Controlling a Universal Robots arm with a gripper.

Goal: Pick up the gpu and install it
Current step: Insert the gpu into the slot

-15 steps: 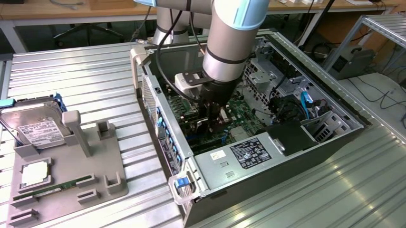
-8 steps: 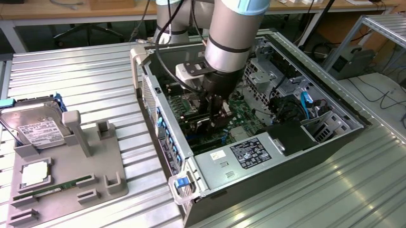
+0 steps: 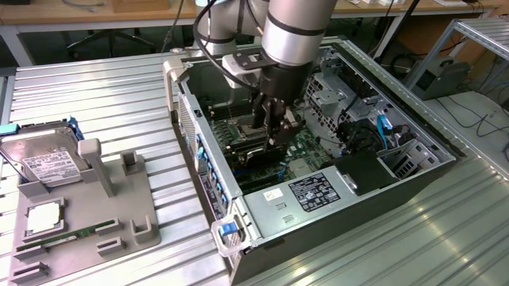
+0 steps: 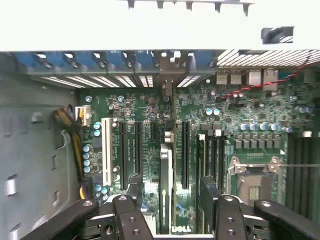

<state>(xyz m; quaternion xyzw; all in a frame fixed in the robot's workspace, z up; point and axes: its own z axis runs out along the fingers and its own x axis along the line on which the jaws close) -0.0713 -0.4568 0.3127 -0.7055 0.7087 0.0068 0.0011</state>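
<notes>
I have the arm down inside the open computer case (image 3: 374, 196), which lies on its side on the ribbed metal desk (image 3: 104, 101); it holds the green motherboard (image 4: 250, 107) with its row of black expansion slots (image 4: 136, 152), and a labelled power supply (image 3: 318, 190) sits at the case's 5 o'clock in the exterior view. The gpu (image 4: 165, 192) stands on edge in a slot, seen edge-on as a thin strip, its long axis running along the slots toward the case's rear wall. My gripper (image 4: 172, 200) straddles it with its fingers (image 4: 212, 197) spread wide either side, gripping nothing. At 9 o'clock of the case, the grey tray (image 3: 119, 202) holds a hard drive (image 3: 47, 164), a processor (image 3: 44, 217) and a memory stick (image 3: 68, 235).
</notes>
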